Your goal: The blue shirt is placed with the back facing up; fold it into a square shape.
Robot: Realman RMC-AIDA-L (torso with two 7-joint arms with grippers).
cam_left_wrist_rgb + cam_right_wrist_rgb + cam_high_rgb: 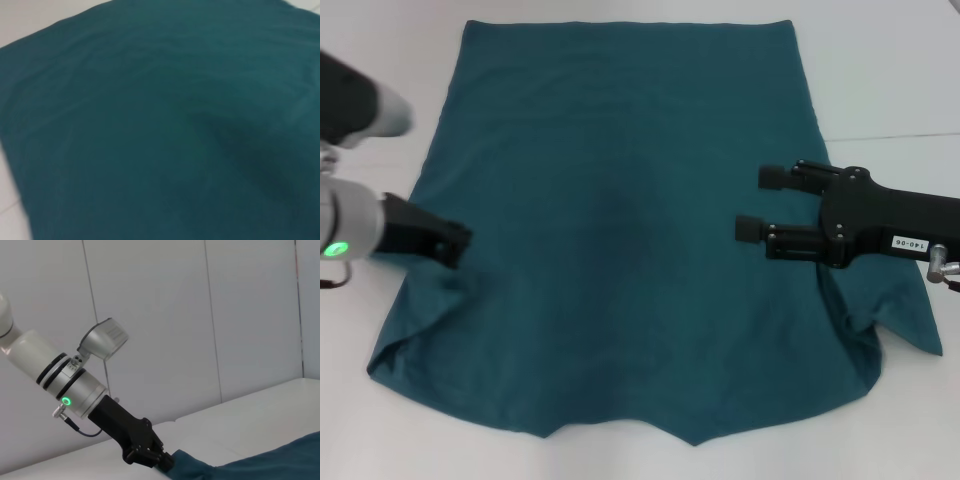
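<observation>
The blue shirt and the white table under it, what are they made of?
The blue shirt looks like soft, matte knit cloth, probably cotton: it lies limp with gentle wrinkles and no shine. The table looks like a smooth, hard white board, perhaps laminate or painted, with a thin seam line; the exact material cannot be told.

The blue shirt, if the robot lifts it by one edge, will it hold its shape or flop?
Likely flop: the blue shirt lies flat with soft ripples, and its edge near the left gripper is already buckled. It probably drapes and drags rather than slides as a sheet. The right gripper, jaws parted, hovers over the opposite edge.
</observation>
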